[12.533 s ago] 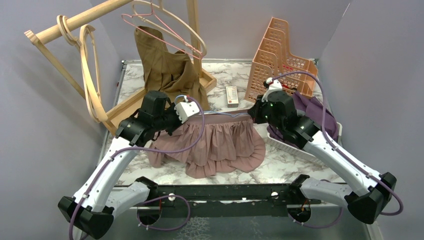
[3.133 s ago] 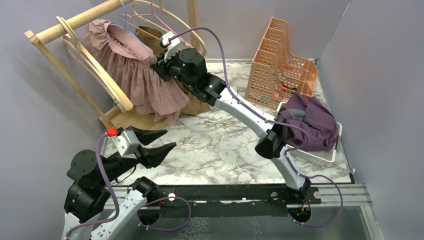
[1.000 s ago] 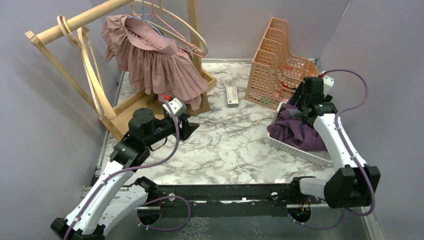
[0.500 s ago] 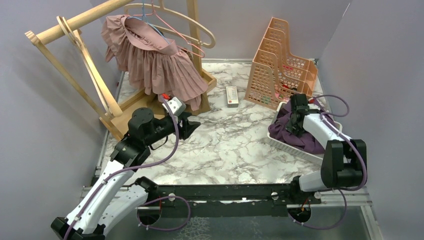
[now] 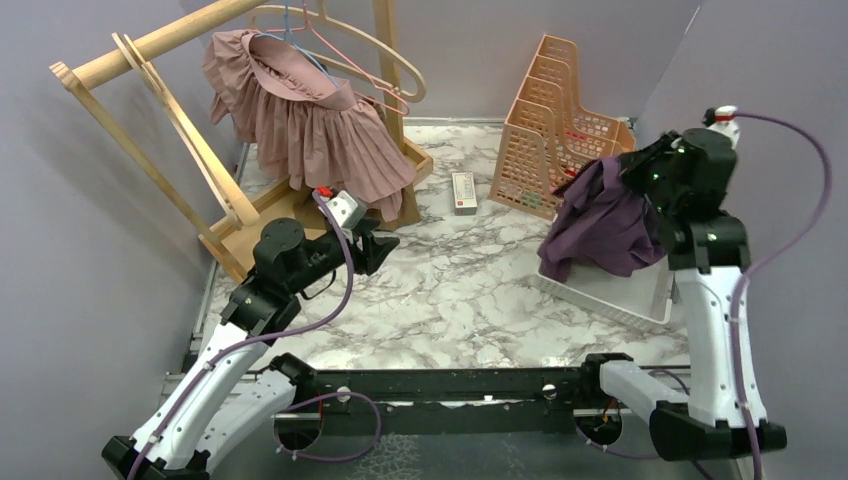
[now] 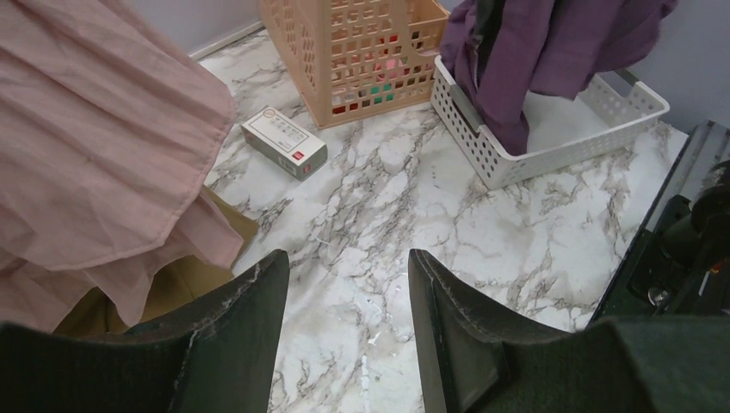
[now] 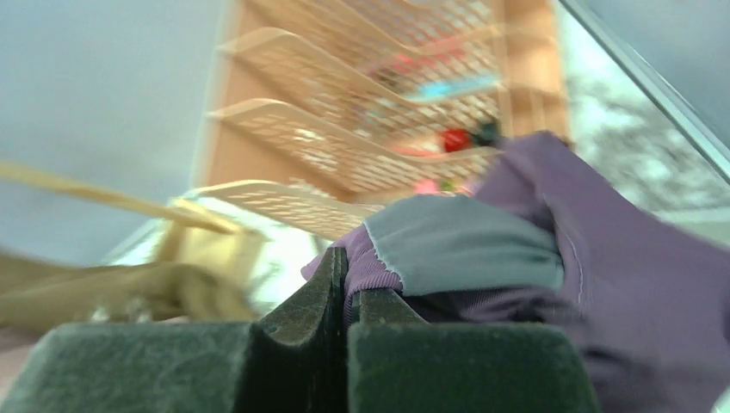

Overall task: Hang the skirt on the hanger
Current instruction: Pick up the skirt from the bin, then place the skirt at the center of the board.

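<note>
Pinching purple skirt [image 5: 605, 225] in right gripper [image 7: 346, 280], pads pressed flat together on a fold next to the grey waistband lining. Lifted above white basket [image 5: 610, 295], lower end hanging down into the basket. Soft matte cloth, bunched.

With left gripper [image 6: 346, 258] roughly half open, gripping nothing, touching nothing, high over marble table [image 5: 460, 290], well apart from the basket.

Just beside the basket, on its far side: peach mesh file rack [image 5: 560, 110], rigid plastic with slanted slots and small items inside. Near that, farther from the basket: small flat box [image 5: 463, 192], white with a red mark.

Far across the table from the basket: wooden rack [image 5: 150, 45] with round rail, pink skirt [image 5: 310, 125] hung on blue-hooked hanger [image 5: 288, 20], thin gathered ruffles. Brown garment [image 6: 185, 288] under its hem. Pale wooden hanger [image 5: 236, 205] on the rail, farthest from the basket.

Nothing between basket and rack but bare marble, the small box and the left arm.
</note>
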Available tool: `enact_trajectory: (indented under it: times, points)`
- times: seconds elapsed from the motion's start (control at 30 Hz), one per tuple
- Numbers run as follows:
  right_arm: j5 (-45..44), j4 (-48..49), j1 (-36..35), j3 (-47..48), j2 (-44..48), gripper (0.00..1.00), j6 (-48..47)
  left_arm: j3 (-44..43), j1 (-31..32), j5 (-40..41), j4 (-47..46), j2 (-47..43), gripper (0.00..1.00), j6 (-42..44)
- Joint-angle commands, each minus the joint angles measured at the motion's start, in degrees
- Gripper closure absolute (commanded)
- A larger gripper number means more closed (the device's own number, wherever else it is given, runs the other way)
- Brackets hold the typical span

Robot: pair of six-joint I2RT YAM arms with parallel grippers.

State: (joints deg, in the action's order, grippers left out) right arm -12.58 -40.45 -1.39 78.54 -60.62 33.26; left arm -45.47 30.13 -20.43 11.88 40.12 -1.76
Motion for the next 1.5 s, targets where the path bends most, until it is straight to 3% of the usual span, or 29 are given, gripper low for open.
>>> enact_trajectory:
  times: [0.0, 0.23, 0.37, 0.47, 0.53, 0.67, 0.77, 0.87, 0.97, 1.1, 1.23, 1.47]
  points:
    - [20.14, 7.92, 0.30, 9.45, 2.60, 0.99, -4.39, 0.69, 0.10, 4.81, -4.28, -1.22, 0.44, -2.29]
    - [51.31, 21.06, 0.25, 15.08, 1.84, 0.99, 1.13, 0.64, 0.10, 10.22, -5.11, -2.92, 0.43, -3.87]
    - [66.57, 31.84, 0.16, 7.83, 0.71, 0.99, 9.24, 0.82, 0.11, 12.09, -4.84, -4.22, 0.41, -4.80]
    - [70.83, 30.10, -1.45, 1.70, -0.43, 0.99, 9.37, 0.92, 0.10, 12.29, -4.02, -4.83, 0.41, -5.62]
    - [68.68, 23.32, -4.97, -1.27, -2.26, 0.99, 4.90, 1.18, 0.11, 11.69, -3.47, -5.10, 0.41, -6.41]
    - [49.97, 12.36, -25.53, -3.86, -10.12, 0.99, -3.42, 2.23, 0.10, 9.61, -3.36, -5.33, 0.41, -9.25]
    - [43.15, 16.03, -33.48, -6.50, -18.56, 0.99, -0.57, 2.94, 0.15, 11.32, -2.55, -6.04, 0.41, -11.49]
    - [41.47, 24.46, -37.02, -6.57, -26.49, 0.99, 4.23, 4.05, 0.11, 17.30, -1.09, -8.25, 0.42, -17.71]
    - [41.38, 30.07, -39.46, -2.15, -34.44, 0.97, 6.18, 3.59, 0.15, 17.50, 2.25, -9.55, 0.42, -22.57]
    - [42.23, 29.96, -40.24, 5.53, -41.66, 0.59, 4.09, 4.95, 0.11, 9.10, 2.34, -8.86, 0.42, -27.67]
    - [31.60, 28.80, -39.98, 2.94, -36.09, 0.37, 1.96, 6.07, 0.18, -0.76, 1.76, -4.38, 0.49, -32.19]
    - [5.79, 20.18, -38.10, -9.41, -18.53, 0.36, 2.13, 9.59, 5.08, -6.11, -2.86, -1.99, 0.51, -33.57]
